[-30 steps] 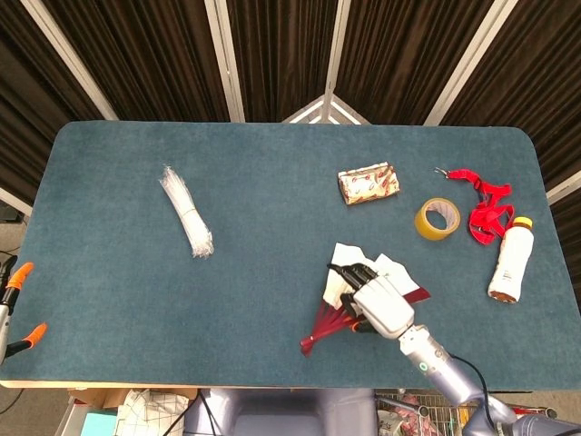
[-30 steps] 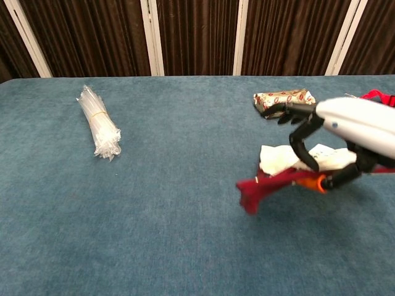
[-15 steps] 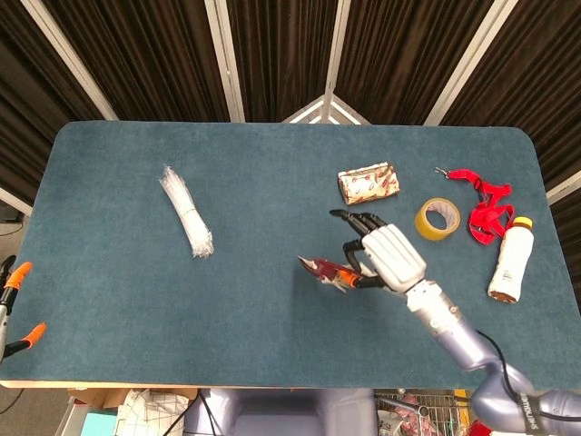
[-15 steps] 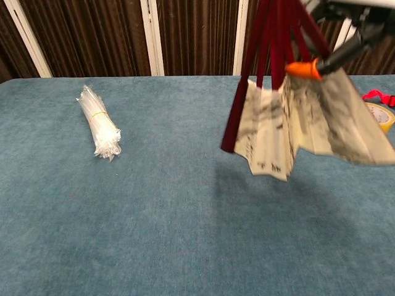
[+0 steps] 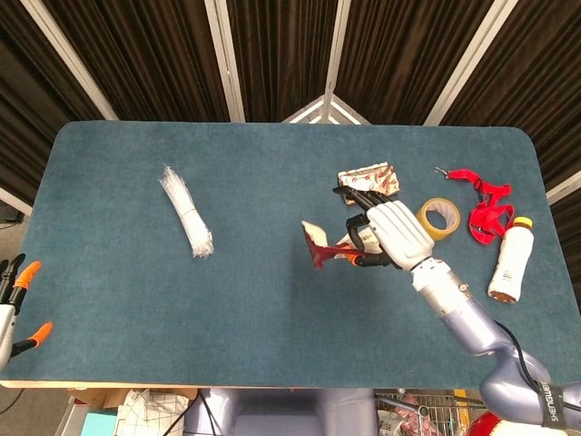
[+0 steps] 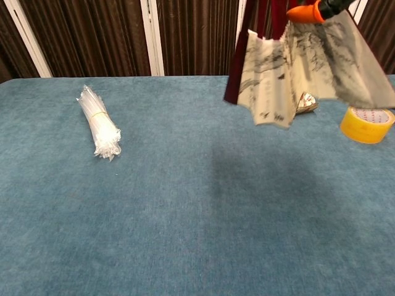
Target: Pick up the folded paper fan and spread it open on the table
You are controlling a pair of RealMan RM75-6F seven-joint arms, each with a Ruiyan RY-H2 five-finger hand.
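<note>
My right hand grips the paper fan by its dark red ribs and holds it up off the blue table. In the chest view the fan hangs partly spread, its cream paper with ink drawings pointing down, well above the table. Only an orange fingertip of that hand shows at the top edge there. My left hand peeks in at the lower left edge of the head view, off the table, fingers apart and holding nothing.
A bundle of clear plastic strips lies at the left. Behind the fan are a patterned packet and a yellow tape roll. A red lanyard and a white bottle lie by the right edge.
The right hand has carried the fan higher and farther away; the fan now hangs partly spread instead of being held low over the table. The left hand barely shifted.
</note>
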